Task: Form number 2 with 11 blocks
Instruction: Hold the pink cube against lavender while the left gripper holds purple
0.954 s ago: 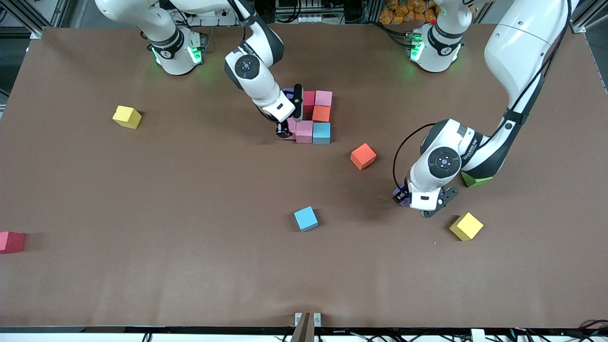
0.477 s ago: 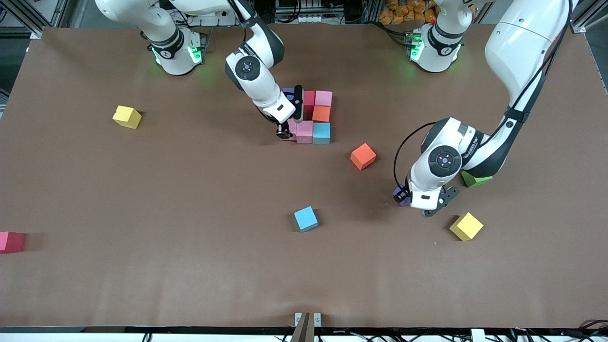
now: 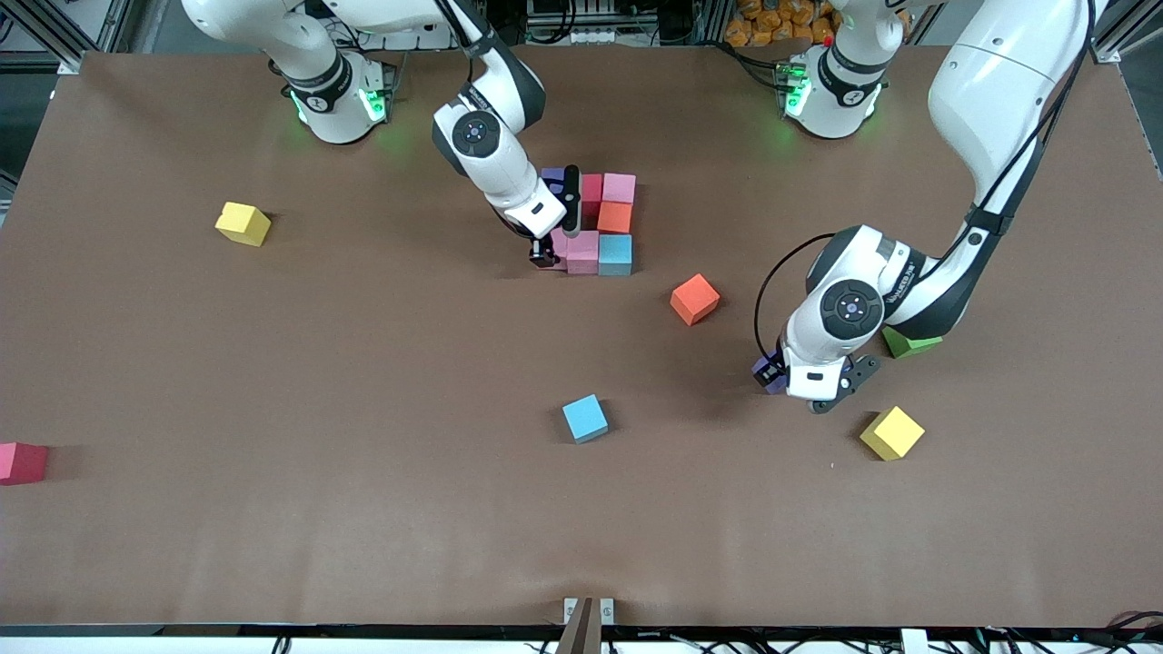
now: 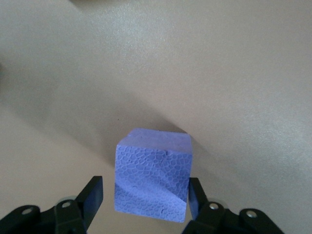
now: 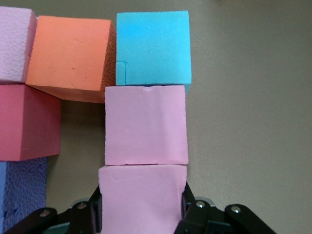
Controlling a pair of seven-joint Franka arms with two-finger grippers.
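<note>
Centre-right of your front frame: left gripper (image 3: 770, 372) jaws are open over a purple block (image 4: 152, 174). Upper centre: right gripper (image 3: 543, 257) jaws grasp a pink block (image 5: 141, 197).

Even, diffuse overhead light covers the brown table (image 3: 363, 509) in the front view, with short soft shadows beside each cube and broader, fainter ones under both arms; green indicator lights glow at the two arm bases. In the left wrist view the surface looks pale and washed out, and the purple cube (image 4: 152, 175) throws a wide soft-edged shadow, its pitted texture in sharp focus. The right wrist view is bright and crisp, with thin dark shadows in the gaps between the cubes and no visible glare.
</note>
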